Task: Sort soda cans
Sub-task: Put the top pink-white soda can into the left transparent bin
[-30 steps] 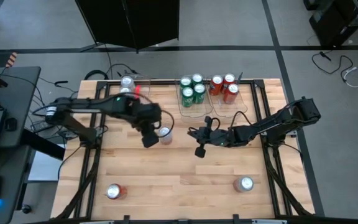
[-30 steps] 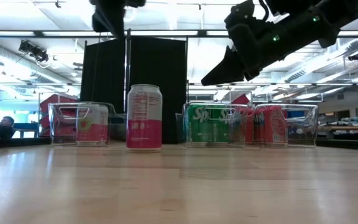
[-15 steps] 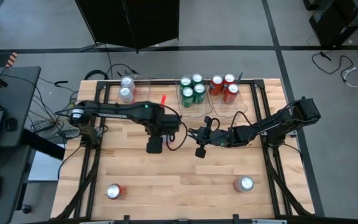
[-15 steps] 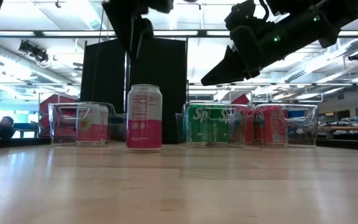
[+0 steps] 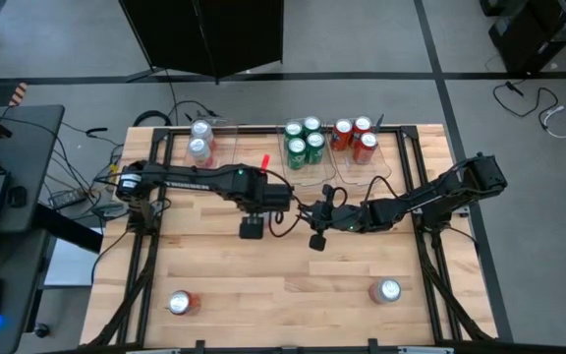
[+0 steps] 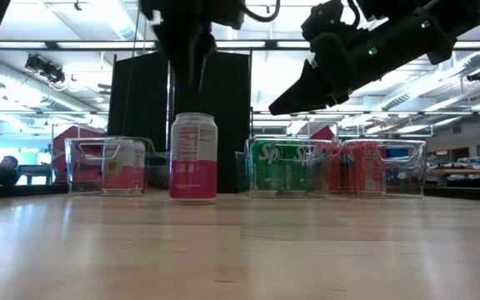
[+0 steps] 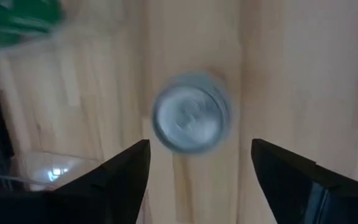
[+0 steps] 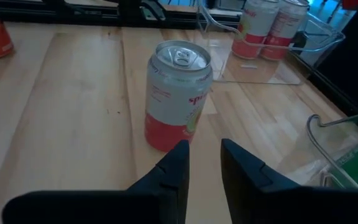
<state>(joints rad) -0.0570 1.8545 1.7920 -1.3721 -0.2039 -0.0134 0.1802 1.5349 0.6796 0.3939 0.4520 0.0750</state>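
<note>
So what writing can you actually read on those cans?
"Sp": start of a white brand name on the green can in its clear bin; the rest is cut off.
"sp": red letters on the white can standing on the table.
White can's back label: too small to read.
Red cans: unreadable.

Even, bright overhead light fills the workspace, with rows of ceiling strip lights glowing behind the table and turning both arms into dark silhouettes in the low view. The pale wood takes a soft sheen and only faint shadows. The left wrist view is heavily blurred, a can top smeared; the right wrist view is sharp nearby, softer far off.
</note>
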